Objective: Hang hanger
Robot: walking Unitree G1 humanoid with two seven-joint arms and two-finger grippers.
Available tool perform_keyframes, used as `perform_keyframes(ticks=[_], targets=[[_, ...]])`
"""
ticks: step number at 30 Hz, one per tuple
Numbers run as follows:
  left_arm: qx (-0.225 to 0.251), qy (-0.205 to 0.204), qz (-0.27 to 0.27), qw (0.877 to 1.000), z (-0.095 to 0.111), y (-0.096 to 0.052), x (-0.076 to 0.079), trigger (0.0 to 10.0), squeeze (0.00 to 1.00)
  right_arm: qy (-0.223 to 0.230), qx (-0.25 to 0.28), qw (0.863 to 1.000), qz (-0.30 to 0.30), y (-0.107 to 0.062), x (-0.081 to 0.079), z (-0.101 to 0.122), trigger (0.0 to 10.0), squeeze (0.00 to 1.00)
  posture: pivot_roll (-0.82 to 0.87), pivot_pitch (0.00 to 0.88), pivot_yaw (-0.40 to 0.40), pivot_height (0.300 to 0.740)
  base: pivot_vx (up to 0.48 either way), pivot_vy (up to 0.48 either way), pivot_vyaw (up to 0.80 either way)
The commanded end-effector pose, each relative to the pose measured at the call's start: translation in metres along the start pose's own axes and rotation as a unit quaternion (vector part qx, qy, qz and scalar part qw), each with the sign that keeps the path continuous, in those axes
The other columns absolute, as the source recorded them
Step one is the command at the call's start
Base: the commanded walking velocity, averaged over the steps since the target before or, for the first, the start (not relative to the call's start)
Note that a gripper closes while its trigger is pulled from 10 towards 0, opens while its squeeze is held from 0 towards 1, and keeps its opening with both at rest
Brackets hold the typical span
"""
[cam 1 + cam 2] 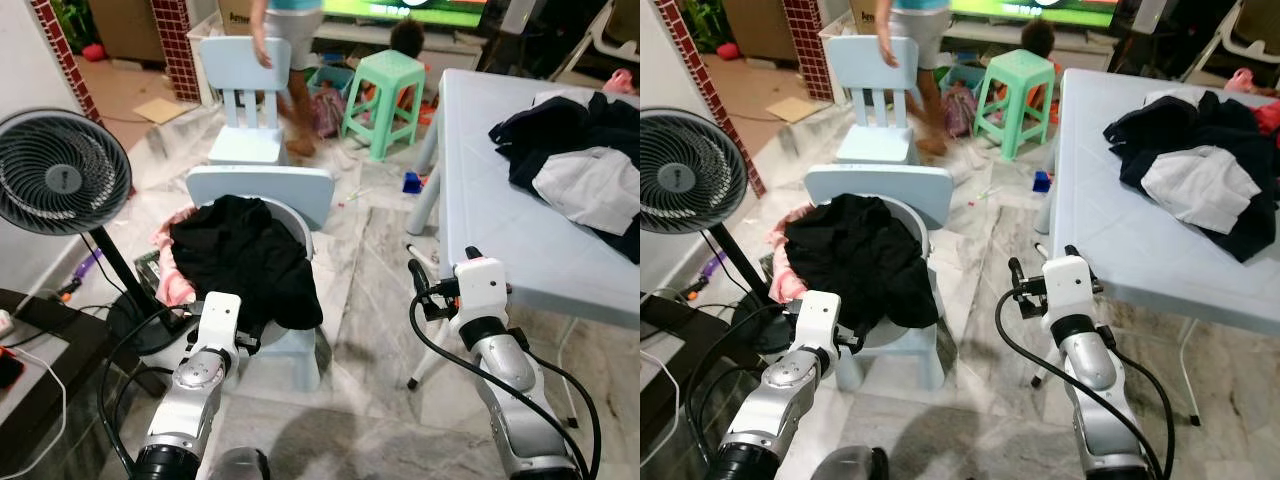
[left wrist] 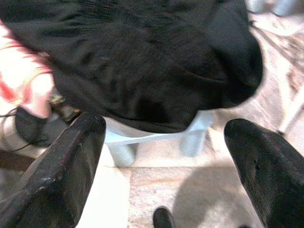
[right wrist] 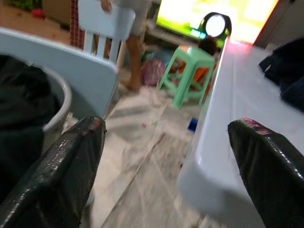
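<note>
Black cloth (image 1: 243, 260) heaps in a basin on the chair (image 1: 262, 185); the left pincer (image 2: 164, 156) gapes wide just before it, touching nothing. Right pincer (image 3: 166, 166), equally spread and empty, hangs beside the desk's (image 1: 500, 230) near edge. I cannot make out a hanger.

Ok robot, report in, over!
Both claws open, empty: left claw near black clothes on blue chair. Right claw beside table. No hanger seen.

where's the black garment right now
The black garment is heaped over a basin on the light blue chair, ahead on the robot's left, just beyond the open left gripper.
</note>
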State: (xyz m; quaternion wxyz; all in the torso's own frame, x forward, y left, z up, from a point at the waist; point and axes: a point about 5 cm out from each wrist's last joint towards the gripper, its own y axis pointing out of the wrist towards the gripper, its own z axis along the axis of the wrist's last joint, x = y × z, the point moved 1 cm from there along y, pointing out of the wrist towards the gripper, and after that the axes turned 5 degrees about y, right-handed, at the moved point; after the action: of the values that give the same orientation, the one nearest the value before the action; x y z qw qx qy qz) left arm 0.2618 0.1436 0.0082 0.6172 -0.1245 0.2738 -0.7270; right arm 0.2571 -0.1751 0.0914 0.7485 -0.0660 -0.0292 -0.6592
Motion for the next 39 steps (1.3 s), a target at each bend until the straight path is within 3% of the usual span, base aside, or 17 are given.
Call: perform_keyframes(ticks=[1,14,23,39], targets=[[0.0,0.011,-0.006,1.0,0.002,-0.001,0.002,10.0,0.0,0.003,-0.002,1.0,0.001,-0.003,-0.001,0.003,10.0,0.0,-0.09,0.137,-0.063,0.74,0.0,0.0,0.0],[-0.022,0.079,-0.027,0.996,-0.008,-0.001,0.003,10.0,0.0,0.018,-0.034,0.999,-0.009,-0.038,-0.006,0.005,10.0,0.0,-0.14,0.246,-0.055,0.74,0.0,0.0,0.0],[-0.001,0.092,-0.003,0.996,-0.002,0.0,0.0,10.0,0.0,0.01,-0.052,0.999,-0.006,-0.046,-0.003,0.006,10.0,0.0,-0.15,0.258,-0.061,0.74,0.0,0.0,0.0],[0.055,0.099,0.057,0.992,0.017,0.007,-0.001,10.0,0.0,0.009,-0.057,0.998,0.015,-0.043,-0.004,0.009,10.0,0.0,-0.16,0.257,-0.071,0.74,0.0,0.0,0.0]])
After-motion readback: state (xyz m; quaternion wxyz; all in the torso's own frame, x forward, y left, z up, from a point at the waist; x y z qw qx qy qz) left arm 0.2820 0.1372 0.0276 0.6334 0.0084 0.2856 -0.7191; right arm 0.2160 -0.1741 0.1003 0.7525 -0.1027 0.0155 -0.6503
